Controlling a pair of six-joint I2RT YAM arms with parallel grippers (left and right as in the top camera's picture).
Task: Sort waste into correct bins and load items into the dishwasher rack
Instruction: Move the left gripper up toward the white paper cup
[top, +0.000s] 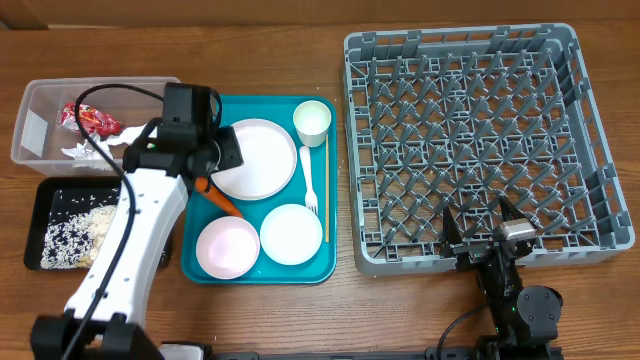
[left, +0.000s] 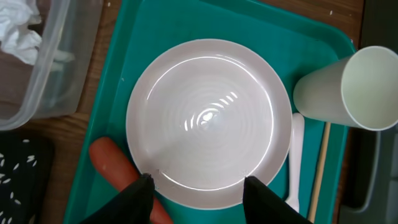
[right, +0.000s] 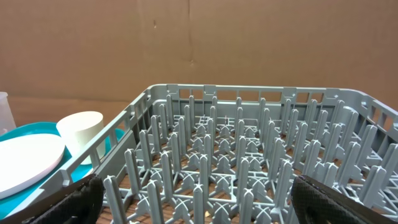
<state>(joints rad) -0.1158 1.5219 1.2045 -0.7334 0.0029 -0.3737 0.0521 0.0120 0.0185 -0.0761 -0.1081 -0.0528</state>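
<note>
The left arm's fingers (left: 142, 198) stand about half apart over the near rim of the round white plate (left: 208, 118) on the flat teal tray (left: 115, 87), gripping nothing. The right arm's fingers (right: 74, 202) are spread wide and empty at the near wall of the large grey plastic dishwasher rack (top: 460, 40), which has nothing in it. The crinkled red wrapper (top: 90, 120) and crumpled white napkin (top: 78, 150) lie in the clear plastic tub (top: 30, 125) and the loose rice grains (top: 70, 235) in the shallow black tray (top: 52, 190). So the small orange carrot (left: 112, 163) looks to me like the last piece of waste and the thing to go for. It lies on the teal tray just beside the plate's edge, outside one fingertip and partly hidden by it. To take it cleanly, I'd shift the fingers sideways off the plate until they straddle the carrot across its width, then lower them close to the tray floor before closing. Closing where they are would likely pinch the plate rim or nudge the carrot aside. Smooth and round, it may roll, so a grip near its middle seems safest.
</note>
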